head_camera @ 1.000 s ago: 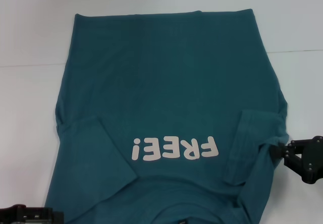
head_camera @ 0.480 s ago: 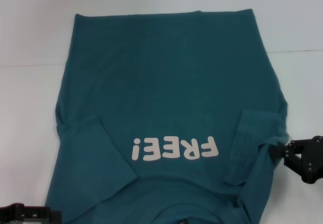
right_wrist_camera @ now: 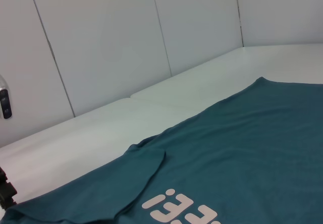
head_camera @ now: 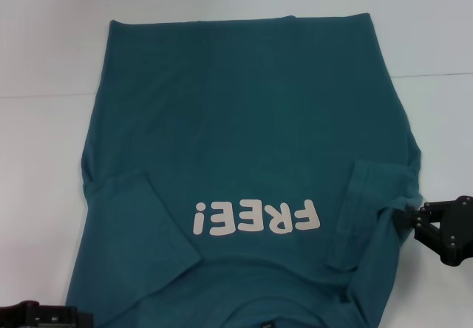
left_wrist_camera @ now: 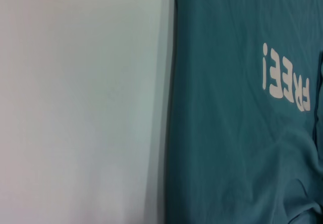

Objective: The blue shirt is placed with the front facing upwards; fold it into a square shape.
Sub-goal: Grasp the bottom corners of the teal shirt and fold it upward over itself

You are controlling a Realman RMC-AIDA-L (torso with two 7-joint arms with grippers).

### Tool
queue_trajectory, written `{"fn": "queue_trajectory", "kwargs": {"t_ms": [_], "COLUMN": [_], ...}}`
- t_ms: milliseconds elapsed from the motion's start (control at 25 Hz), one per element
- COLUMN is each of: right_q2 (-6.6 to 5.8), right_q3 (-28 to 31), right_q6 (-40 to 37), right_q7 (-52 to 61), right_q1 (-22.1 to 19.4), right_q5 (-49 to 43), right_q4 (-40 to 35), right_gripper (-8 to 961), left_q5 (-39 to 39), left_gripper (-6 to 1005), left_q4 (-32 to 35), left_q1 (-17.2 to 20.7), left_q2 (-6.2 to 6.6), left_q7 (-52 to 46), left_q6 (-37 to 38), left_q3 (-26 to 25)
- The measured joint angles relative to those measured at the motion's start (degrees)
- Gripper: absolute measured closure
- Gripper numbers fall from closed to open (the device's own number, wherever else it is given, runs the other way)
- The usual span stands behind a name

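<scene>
Shirt (head_camera: pixel 244 158) lies flat on the desk (head_camera: pixel 44 158), lettering up, both sleeves folded inward — right tool (head_camera: pixel 411 219) meets its right edge, seemingly pinching it, left tool (head_camera: pixel 44 317) parked near its collar-end corner, grip unclear.

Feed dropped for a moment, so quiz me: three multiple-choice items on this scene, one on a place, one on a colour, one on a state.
1. Where is the right gripper?
A. at the shirt's right-side edge by the folded sleeve
B. over the far hem
C. on the lettering

2. What colour is the FREE! lettering?
A. yellow
B. white
C. black

3. How do the sleeves of the blue shirt lie?
A. spread outward
B. rolled up
C. folded in over the body

Answers:
1 A, the head view shows it at that edge.
2 B, it reads white on teal.
3 C, both flaps lie on the chest.
</scene>
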Motion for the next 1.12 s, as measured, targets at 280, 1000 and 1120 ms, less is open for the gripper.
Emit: {"fn": "queue_trajectory", "kwargs": {"t_ms": [280, 1000, 1120], "right_q2": [0.0, -0.16, -0.18], "right_q3": [0.0, 0.0, 0.0], "right_q6": [0.0, 0.8, 1.1], "right_q7": [0.0, 0.0, 0.0], "right_q1": [0.1, 0.4, 0.4], "right_q5": [-0.1, -0.1, -0.1], "right_q4": [0.0, 0.5, 0.5], "right_gripper": [923, 922, 922], "left_q5": [0.1, 1.4, 1.4], "left_gripper": [202, 610, 744], "left_q4": [0.0, 0.0, -0.2], "left_q1": [-0.1, -1.1, -1.2], "left_q2": [0.01, -0.22, -0.34], "left_q7": [-1.5, -2.6, -2.7], "left_q6": [-1.1, -3.0, -3.0], "left_q3": [1.2, 2.2, 2.4]}}
